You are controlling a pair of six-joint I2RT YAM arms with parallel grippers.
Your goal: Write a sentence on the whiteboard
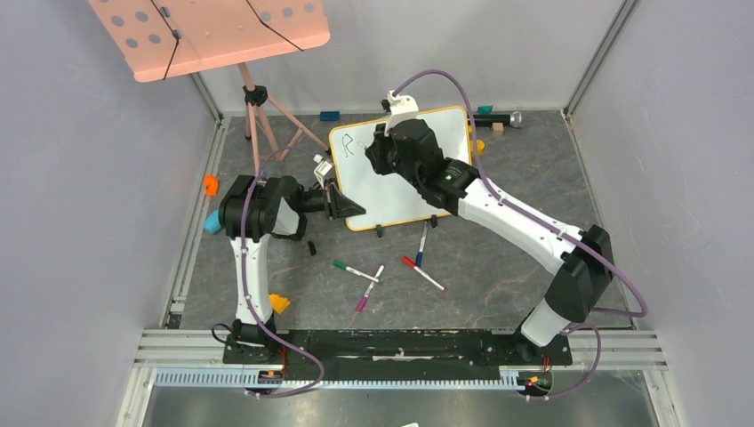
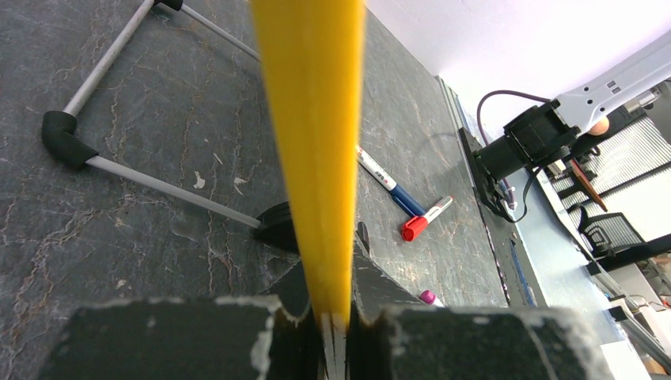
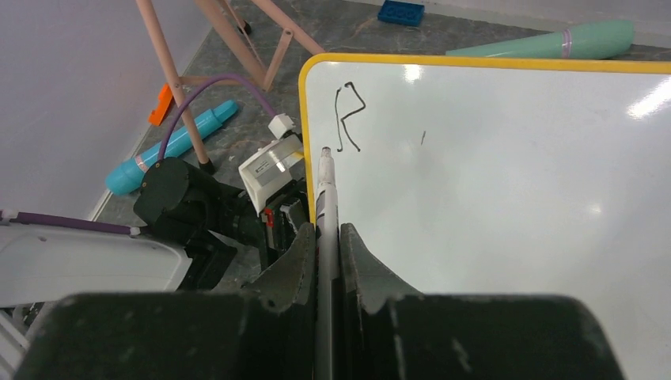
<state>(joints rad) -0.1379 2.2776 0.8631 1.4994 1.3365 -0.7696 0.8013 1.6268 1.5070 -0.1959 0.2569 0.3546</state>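
Of the sentence (image 3: 348, 117) only a thin dark "R" could be read, near the upper left corner of the whiteboard (image 3: 490, 206), with a tiny stroke to its right. The board stood tilted at mid-table on small black clip feet.

The left jaws were clenched on its yellow rim (image 2: 312, 119) at the left edge. The right jaws were clamped on a pale marker (image 3: 326, 206) whose tip sat just below the "R". Whether it touched the surface could not be told.

From above, the right arm (image 1: 498, 209) hid the upper middle of the board and most of the held marker. Print on the loose pens was too small to read.

In front of the board, four pens lay on the table (image 1: 498, 267): blue (image 1: 421, 245), red (image 1: 422, 273), green (image 1: 356, 270) and purple (image 1: 369, 289). A pink music stand (image 1: 213, 31) rose at the far left, and a teal tube (image 3: 174, 146) lay near its legs.
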